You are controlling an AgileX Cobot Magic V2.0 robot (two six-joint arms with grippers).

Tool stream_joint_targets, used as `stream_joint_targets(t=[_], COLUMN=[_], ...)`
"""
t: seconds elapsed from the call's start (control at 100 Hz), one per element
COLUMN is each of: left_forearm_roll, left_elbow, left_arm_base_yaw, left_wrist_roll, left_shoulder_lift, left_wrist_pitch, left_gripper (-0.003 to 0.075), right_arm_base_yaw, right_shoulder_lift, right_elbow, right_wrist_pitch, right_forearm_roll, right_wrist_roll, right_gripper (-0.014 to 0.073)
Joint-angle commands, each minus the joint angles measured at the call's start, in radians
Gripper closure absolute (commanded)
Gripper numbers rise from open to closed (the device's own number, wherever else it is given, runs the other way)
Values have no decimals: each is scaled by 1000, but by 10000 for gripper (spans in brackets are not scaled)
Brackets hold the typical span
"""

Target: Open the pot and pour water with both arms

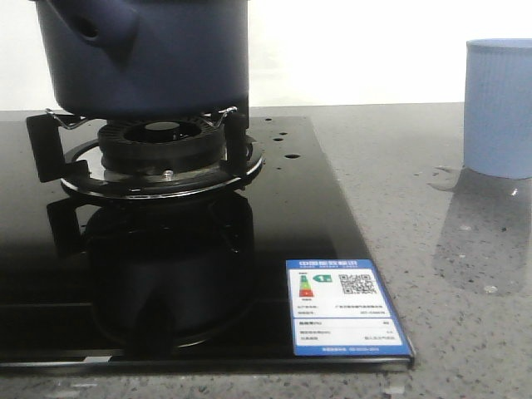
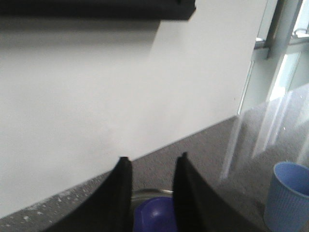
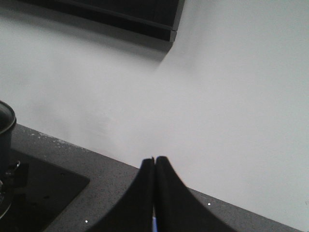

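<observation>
The dark navy pot (image 1: pixel 150 58) sits on the burner (image 1: pixel 162 145) at the far left; its top is cut off in the front view. Water shows as droplets (image 1: pixel 287 141) on the black hob and a thin puddle (image 1: pixel 449 179) beside the light blue cup (image 1: pixel 499 108). In the left wrist view my left gripper (image 2: pixel 152 162) has its fingers on either side of a blue lid knob (image 2: pixel 154 215), which fills the gap, above a glass lid rim (image 2: pixel 152 192). My right gripper (image 3: pixel 154 159) is shut with nothing held, and the pot (image 3: pixel 5 140) lies off to its side. Neither gripper appears in the front view.
The black glass hob (image 1: pixel 332 216) carries a blue-bordered label (image 1: pixel 345 307) near its front right corner. The cup (image 2: pixel 287 195) stands on the grey speckled counter to the hob's right. A white wall runs behind the counter, with a window frame (image 2: pixel 282 29) further along.
</observation>
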Motion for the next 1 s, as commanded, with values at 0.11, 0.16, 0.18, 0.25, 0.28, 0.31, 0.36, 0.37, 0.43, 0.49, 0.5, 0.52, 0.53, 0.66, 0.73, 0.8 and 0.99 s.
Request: stream_joint_targets(t=[0.11, 0.16, 0.18, 0.25, 0.28, 0.31, 0.36, 0.37, 0.43, 0.49, 0.5, 0.52, 0.53, 0.66, 0.73, 0.8, 0.99], left_forearm_roll=[48, 78, 93, 129, 142, 149, 148, 147, 133, 98, 93, 78, 74, 24, 24, 22, 22], left_elbow=[112, 175, 204, 307, 349, 391, 475, 485, 570, 632, 645, 658, 670, 732, 739, 739, 739], left_arm_base_yaw=[82, 87, 87, 87, 87, 87, 87, 87, 87, 87, 87, 87, 87, 87, 87, 87, 87], left_wrist_roll=[-23, -23, -23, -23, -23, -23, -23, -23, -23, -23, -23, -23, -23, -23, -23, -23, -23], left_shoulder_lift=[-297, -363, -390, -483, -517, -550, -603, -617, -670, -721, -726, -740, -748, -796, -803, -803, -803], left_wrist_pitch=[-28, -45, -54, -74, -84, -94, -116, -123, -150, -176, -178, -186, -192, -212, -212, -212, -212], left_gripper=[740, 740, 740, 740, 739, 739, 739, 739, 739, 739, 739, 739, 739, 739, 739, 739, 739], right_arm_base_yaw=[1, 1, 1, 1, 1, 1, 1, 1, 1, 1, 1, 1, 1, 1, 1, 1, 1], right_shoulder_lift=[-116, -147, -160, -197, -210, -226, -244, -246, -258, -260, -260, -260, -260, -258, -258, -258, -258], right_elbow=[154, 208, 229, 291, 311, 332, 353, 355, 371, 373, 373, 373, 373, 373, 373, 373, 373], right_wrist_pitch=[-191, -204, -205, -211, -213, -217, -217, -217, -224, -226, -226, -226, -226, -237, -235, -231, -231], right_forearm_roll=[-49, -37, -27, 23, 44, 68, 93, 95, 103, 103, 103, 103, 103, 104, 104, 104, 104], right_wrist_roll=[3, 3, 3, 3, 3, 3, 3, 3, 3, 3, 3, 3, 3, 3, 3, 3, 3], right_gripper=[659, 659, 659, 659, 659, 659, 659, 659, 659, 659, 659, 659, 659, 659, 659, 659, 659])
